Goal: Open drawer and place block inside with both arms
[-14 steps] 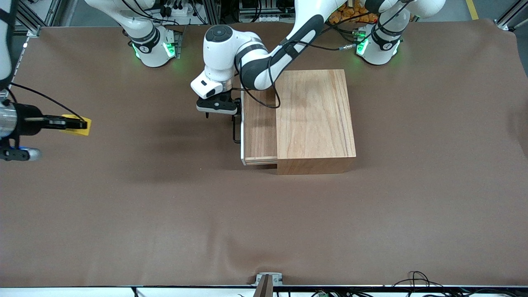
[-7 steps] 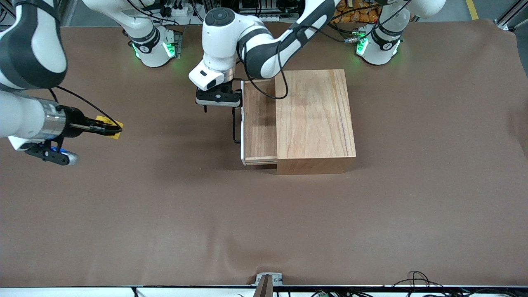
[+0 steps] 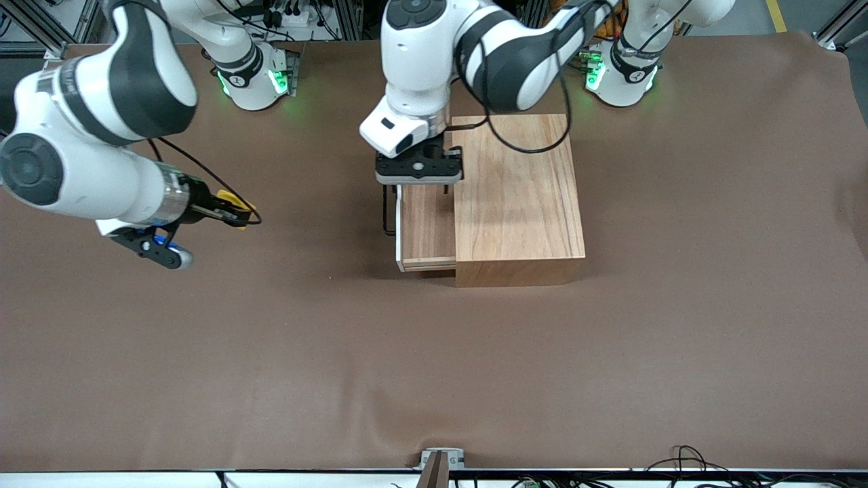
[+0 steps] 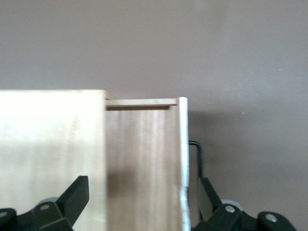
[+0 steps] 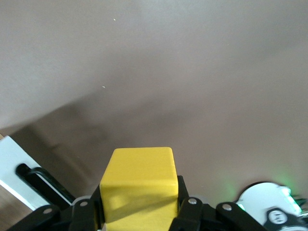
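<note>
The wooden box [image 3: 519, 196] stands mid-table with its drawer [image 3: 426, 230] pulled partly out toward the right arm's end; the black wire handle [image 3: 387, 210] is on its white-edged front. My left gripper [image 3: 419, 169] is open and empty over the drawer's end nearest the robots' bases. In the left wrist view the drawer [image 4: 144, 163] lies between its spread fingers [image 4: 74, 195]. My right gripper [image 3: 234, 209] is shut on the yellow block [image 3: 232, 202] above the bare cloth, between the right arm's end and the drawer. The block shows at the bottom of the right wrist view [image 5: 139, 185].
Brown cloth [image 3: 434, 366] covers the whole table. The arms' bases with green rings [image 3: 254, 78] stand along the edge farthest from the front camera. A small metal bracket [image 3: 441, 461] sits at the table's nearest edge. The drawer's handle shows in the right wrist view [image 5: 41, 180].
My right gripper has carried the yellow block from the right arm's end of the table toward the drawer. My left gripper has risen and moved over the drawer.
</note>
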{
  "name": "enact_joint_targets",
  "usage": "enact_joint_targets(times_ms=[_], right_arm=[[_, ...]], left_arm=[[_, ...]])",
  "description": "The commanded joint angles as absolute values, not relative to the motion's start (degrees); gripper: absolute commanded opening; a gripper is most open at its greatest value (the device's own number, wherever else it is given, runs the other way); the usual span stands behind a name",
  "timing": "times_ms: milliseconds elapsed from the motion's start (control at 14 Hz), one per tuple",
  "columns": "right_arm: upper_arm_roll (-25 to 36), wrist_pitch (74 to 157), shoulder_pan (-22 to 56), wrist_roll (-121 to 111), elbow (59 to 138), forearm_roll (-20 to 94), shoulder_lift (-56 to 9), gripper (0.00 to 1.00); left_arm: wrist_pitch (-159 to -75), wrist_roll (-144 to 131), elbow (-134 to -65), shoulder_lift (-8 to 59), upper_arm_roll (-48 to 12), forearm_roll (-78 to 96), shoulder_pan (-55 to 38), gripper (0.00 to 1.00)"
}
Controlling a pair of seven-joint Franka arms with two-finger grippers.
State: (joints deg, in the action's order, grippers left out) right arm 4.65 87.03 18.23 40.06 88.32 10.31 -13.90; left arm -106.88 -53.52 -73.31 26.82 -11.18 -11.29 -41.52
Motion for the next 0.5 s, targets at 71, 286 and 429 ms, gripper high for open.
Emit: enact_joint_targets(times_ms=[71,286,429], right_arm=[[5.19,90.17,25.20,51.65,90.35,10.81,-12.56,0.06],[5.19,94.90,32.23,66.03,89.91,10.72,-15.19,0.06],[5.19,99.38,36.45,74.76,89.74,10.64,-17.92,0.06]], left_arm=[[-104.85,-50.19,-79.79,19.70,-11.43,-7.92,-37.97,1.00],[-103.37,-41.54,-81.56,16.36,-11.60,-4.94,-31.48,1.00],[-100.82,-37.71,-81.56,14.86,-11.69,-2.56,-27.79,1.00]])
